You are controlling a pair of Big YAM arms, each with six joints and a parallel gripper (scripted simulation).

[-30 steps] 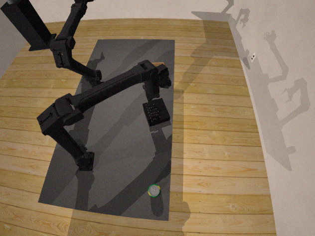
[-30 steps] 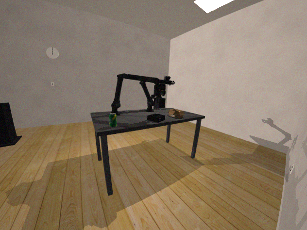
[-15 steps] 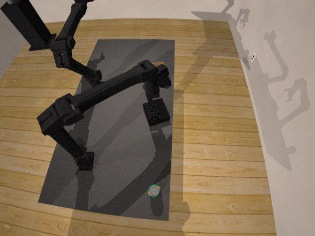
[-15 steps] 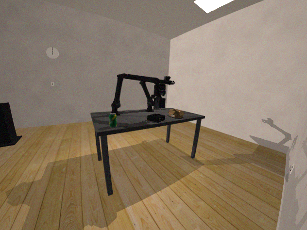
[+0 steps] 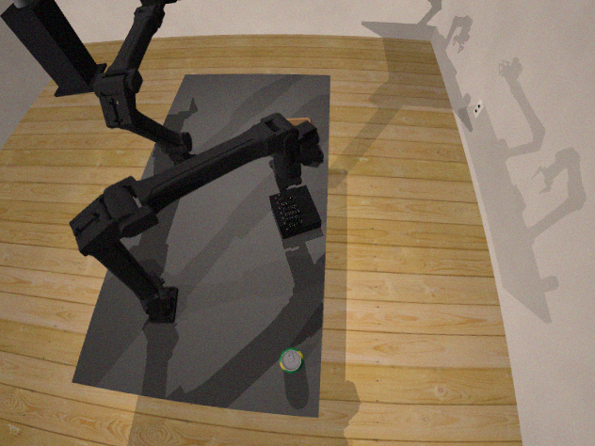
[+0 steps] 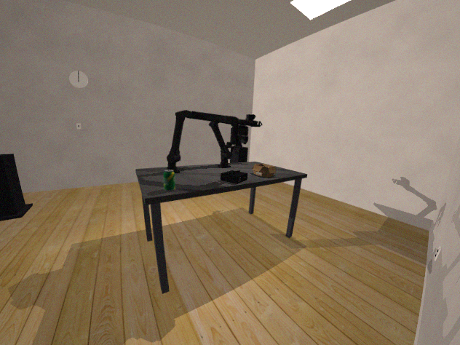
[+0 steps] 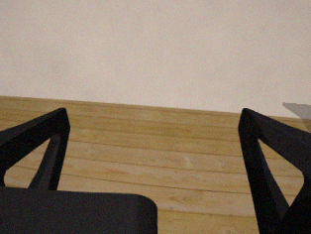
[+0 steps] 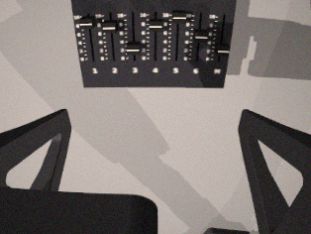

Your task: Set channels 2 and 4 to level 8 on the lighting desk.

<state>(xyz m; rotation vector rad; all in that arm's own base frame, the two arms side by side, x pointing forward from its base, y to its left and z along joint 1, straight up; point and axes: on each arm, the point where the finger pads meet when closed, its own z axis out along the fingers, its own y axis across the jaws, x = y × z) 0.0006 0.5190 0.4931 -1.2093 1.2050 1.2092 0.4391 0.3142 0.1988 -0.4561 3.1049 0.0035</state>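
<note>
The black lighting desk (image 5: 297, 215) (image 6: 234, 175) (image 8: 168, 79) lies near the table's edge. In the right wrist view it has faders numbered 1 to 6 and one marked M. The cap of fader 2 (image 8: 109, 27) and the cap of fader 4 (image 8: 155, 26) both sit close to the 8 mark. Fader 3 (image 8: 132, 49) and fader M (image 8: 223, 51) are low, and fader 5 (image 8: 178, 17) is at the top. My right gripper (image 5: 287, 188) (image 8: 155, 118) is open and empty. It points down, above the table just short of the desk's front edge. My left gripper (image 6: 256, 121) (image 7: 154, 117) is open and empty, held high and facing the wall.
A green can (image 5: 291, 359) (image 6: 169, 180) stands near one end of the dark table (image 5: 216, 288) (image 6: 200, 187). A small cardboard box (image 5: 300, 120) (image 6: 264, 169) lies beyond the desk, partly under my right arm. Both arm bases stand on the table's far side.
</note>
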